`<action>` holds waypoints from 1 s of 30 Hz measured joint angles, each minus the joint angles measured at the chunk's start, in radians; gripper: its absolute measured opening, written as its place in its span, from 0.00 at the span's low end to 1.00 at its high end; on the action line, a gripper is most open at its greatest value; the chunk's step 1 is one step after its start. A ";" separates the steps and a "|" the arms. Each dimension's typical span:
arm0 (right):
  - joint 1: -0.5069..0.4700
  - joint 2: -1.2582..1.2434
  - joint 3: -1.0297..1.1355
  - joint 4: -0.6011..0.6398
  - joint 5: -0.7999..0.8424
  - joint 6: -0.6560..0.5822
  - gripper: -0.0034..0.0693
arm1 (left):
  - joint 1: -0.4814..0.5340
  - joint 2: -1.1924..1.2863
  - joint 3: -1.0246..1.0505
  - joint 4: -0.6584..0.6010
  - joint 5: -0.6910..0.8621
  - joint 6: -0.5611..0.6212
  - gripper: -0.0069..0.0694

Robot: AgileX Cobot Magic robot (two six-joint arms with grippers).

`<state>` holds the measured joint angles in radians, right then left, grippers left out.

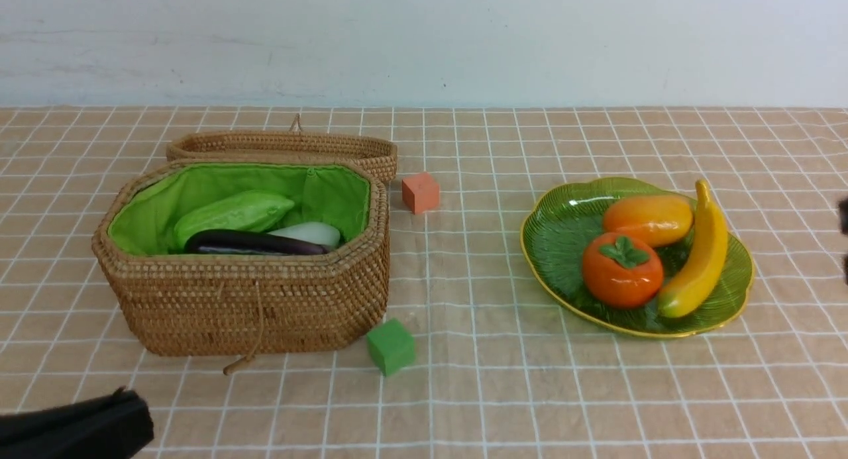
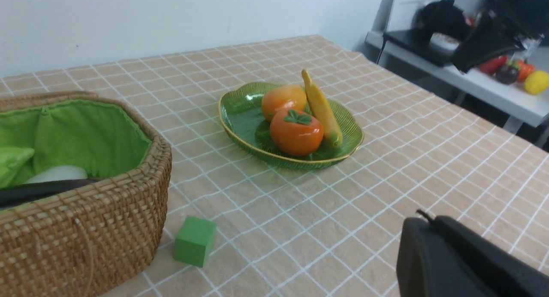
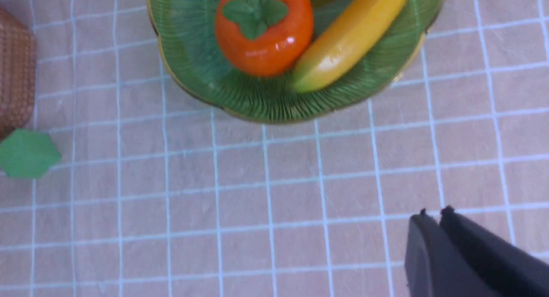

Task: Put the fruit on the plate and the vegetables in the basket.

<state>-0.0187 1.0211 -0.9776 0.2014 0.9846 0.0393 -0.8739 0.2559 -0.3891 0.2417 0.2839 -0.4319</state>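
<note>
The brown woven wicker basket (image 1: 252, 300) with bright green cloth lining stands on the left of the counter (image 1: 464, 393), which wears a tan cloth with a white grid; its woven lid (image 1: 285, 146) lies open behind it. Inside lie a light green ridged gourd (image 1: 232, 214), a dark purple eggplant (image 1: 255, 242) nearest the front wall, and a white radish (image 1: 311, 232) partly hidden behind the eggplant. No carrot shows from any view.

Well to the right sits the wide translucent green ribbed plate (image 1: 560, 237) with a thin gold rim. On it rest a round orange persimmon (image 1: 621, 270) with a green leaf cap, an orange-yellow oval mango (image 1: 648, 219) behind it, and a curved yellow banana (image 1: 699, 257) touching the persimmon on its right side.

A small orange cube (image 1: 420, 193) sits just beside the lid, and a small green cube (image 1: 391, 346) near the basket's front right corner.

The left hand (image 2: 424, 213) and the right hand (image 3: 433, 211) each hover over bare cloth, the left jaws pressed together, the right still closing, both holding nothing
</note>
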 joint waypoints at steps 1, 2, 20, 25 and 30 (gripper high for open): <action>0.000 -0.034 0.011 -0.002 0.001 0.000 0.06 | 0.000 0.000 0.007 0.003 -0.007 0.000 0.07; 0.000 -0.137 0.080 -0.011 0.012 0.000 0.03 | 0.000 -0.046 0.054 0.025 -0.054 -0.003 0.07; 0.000 -0.891 0.512 -0.005 -0.188 0.036 0.06 | 0.000 -0.142 0.220 0.071 -0.088 -0.006 0.07; 0.000 -0.891 0.579 -0.023 -0.318 0.037 0.06 | 0.000 -0.142 0.220 0.071 -0.044 -0.006 0.07; 0.000 -0.891 0.618 -0.031 -0.325 0.038 0.07 | 0.000 -0.142 0.220 0.071 -0.007 -0.006 0.07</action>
<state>-0.0187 0.1299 -0.3600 0.1707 0.6599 0.0775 -0.8739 0.1141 -0.1686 0.3132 0.2765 -0.4378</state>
